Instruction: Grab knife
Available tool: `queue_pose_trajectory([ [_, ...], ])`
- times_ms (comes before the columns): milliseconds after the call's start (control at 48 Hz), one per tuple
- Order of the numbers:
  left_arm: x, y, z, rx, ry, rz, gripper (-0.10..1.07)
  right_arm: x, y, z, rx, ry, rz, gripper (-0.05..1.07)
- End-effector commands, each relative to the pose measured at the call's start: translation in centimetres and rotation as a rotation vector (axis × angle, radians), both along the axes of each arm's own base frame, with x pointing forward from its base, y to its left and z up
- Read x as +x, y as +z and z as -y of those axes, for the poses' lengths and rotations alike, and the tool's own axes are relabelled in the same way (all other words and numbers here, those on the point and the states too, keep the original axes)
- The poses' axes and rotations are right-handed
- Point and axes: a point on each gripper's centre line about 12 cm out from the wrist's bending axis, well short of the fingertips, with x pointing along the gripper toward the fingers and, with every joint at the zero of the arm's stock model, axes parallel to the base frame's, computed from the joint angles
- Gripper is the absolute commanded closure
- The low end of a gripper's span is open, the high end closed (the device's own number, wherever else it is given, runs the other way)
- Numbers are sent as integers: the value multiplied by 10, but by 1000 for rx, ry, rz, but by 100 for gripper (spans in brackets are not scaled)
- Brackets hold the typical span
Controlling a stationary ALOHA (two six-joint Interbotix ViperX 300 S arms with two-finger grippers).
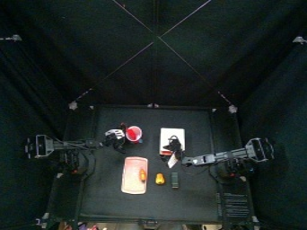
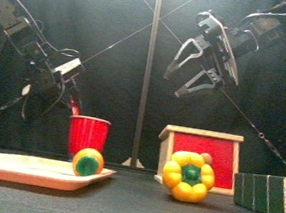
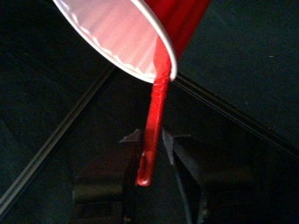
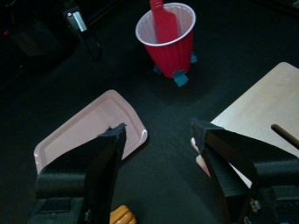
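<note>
1. A red plastic knife (image 3: 152, 122) stands in a red plastic cup (image 4: 167, 39) with a white inside, its handle sticking out over the rim; in the top view the cup sits left of the table's centre.
2. The left gripper (image 3: 149, 162) has its two black jaws on either side of the knife's handle end, close against it; whether they grip it firmly I cannot tell.
3. The right gripper (image 4: 158, 149) hangs above the table at the right of the front view, jaws spread wide, holding nothing.
4. A flat pink tray (image 2: 16, 165) lies at the lower left of the front view.
5. A yellow toy pepper (image 2: 189, 176) stands before a red wooden box (image 2: 204, 153).
</note>
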Motion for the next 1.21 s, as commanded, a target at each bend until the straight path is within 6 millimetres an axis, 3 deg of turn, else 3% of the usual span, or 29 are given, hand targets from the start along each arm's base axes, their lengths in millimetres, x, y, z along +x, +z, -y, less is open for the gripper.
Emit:
queue_pose_trajectory([
  [0, 5, 8, 2, 10, -12, 26, 38, 0, 8, 2, -3, -4, 21, 10],
  [333, 9, 25, 18, 35, -64, 81, 42, 0, 8, 2, 1, -6, 23, 10],
  [688, -1, 30, 18, 99, -18, 82, 66, 0, 8, 2, 1, -6, 24, 10],
  [958, -9, 46, 26, 112, -28, 146, 66, 0, 8, 1, 2, -5, 23, 10],
  [1188, -32, 55, 29, 132, -18, 197, 66, 0, 8, 1, 2, -5, 23, 10],
])
